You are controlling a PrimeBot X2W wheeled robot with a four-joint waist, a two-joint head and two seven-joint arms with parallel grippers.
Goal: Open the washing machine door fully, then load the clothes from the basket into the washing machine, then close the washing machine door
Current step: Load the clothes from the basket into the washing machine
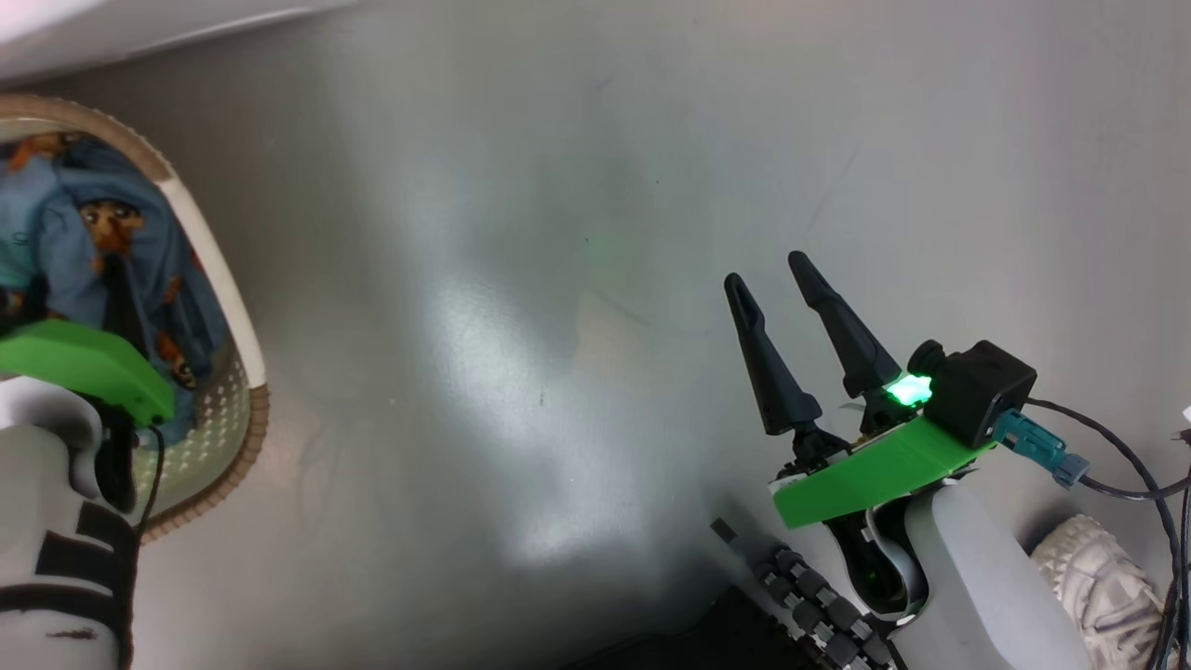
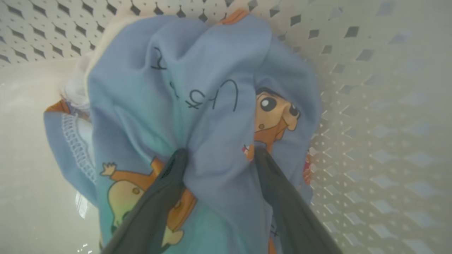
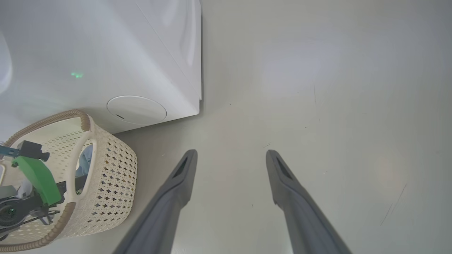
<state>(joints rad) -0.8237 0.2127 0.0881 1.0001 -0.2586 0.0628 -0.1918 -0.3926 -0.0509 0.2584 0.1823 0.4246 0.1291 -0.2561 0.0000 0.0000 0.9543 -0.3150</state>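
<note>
While you're down in the basket (image 2: 370, 70), left gripper (image 2: 219, 151): spread wide, fingertips (image 2: 176, 165) sunk into the clothes (image 2: 197, 70)
Right gripper (image 3: 231, 153): wide apart, empty, above floor (image 3: 317, 88)

1. Head view: mounted high, facing steeply down at the floor (image 1: 558, 233). The right gripper (image 1: 766, 269) sits lower right at mid range; the basket (image 1: 251, 372) is cut by the left edge.
2. Left wrist view: faces along the left gripper (image 2: 220, 151) into the basket, at very close range. The clothes (image 2: 197, 70) lie against its fingertips, with the perforated wall just beyond.
3. Right wrist view: faces along its own fingers toward the floor, from farther off. The washing machine (image 3: 141, 53) lies ahead-left of the fingertips.
4. Shared: head and right wrist views both cover basket, floor and green bracket (image 1: 84, 363); head and left wrist views both cover the clothes.
</note>
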